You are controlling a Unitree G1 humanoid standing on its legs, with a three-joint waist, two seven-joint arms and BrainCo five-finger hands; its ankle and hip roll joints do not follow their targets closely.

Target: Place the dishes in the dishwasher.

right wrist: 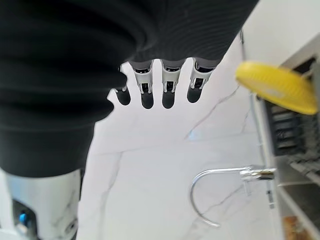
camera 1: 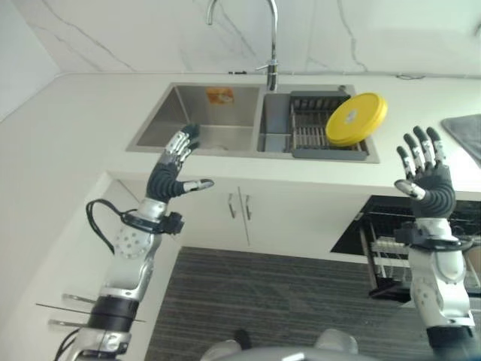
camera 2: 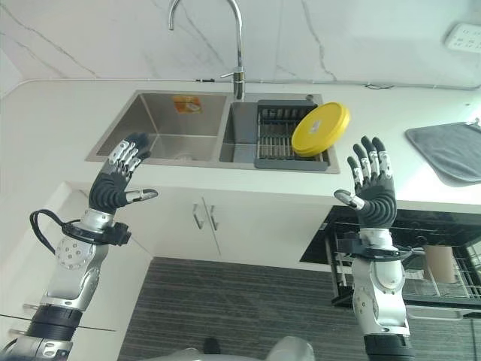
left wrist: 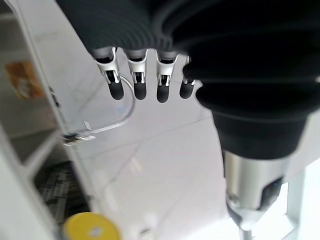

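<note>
A yellow plate [camera 1: 356,118] leans upright in the dark dish rack [camera 1: 312,135] in the right basin of the steel sink [camera 1: 154,128]. It also appears as the yellow plate [right wrist: 277,86] in the right wrist view. My left hand [camera 1: 171,173] is raised in front of the left basin, fingers straight, holding nothing. My right hand [camera 2: 370,192] is lifted right of the plate, over the counter's front edge, fingers spread and empty. Below it the open dishwasher [camera 2: 443,267] shows its wire rack pulled out.
A curved tap [camera 1: 272,45] stands behind the sink against the marble wall. A grey mat [camera 2: 447,150] lies on the counter at the right. White cupboard doors [camera 1: 240,210] sit under the sink, above a dark striped floor [camera 1: 270,301].
</note>
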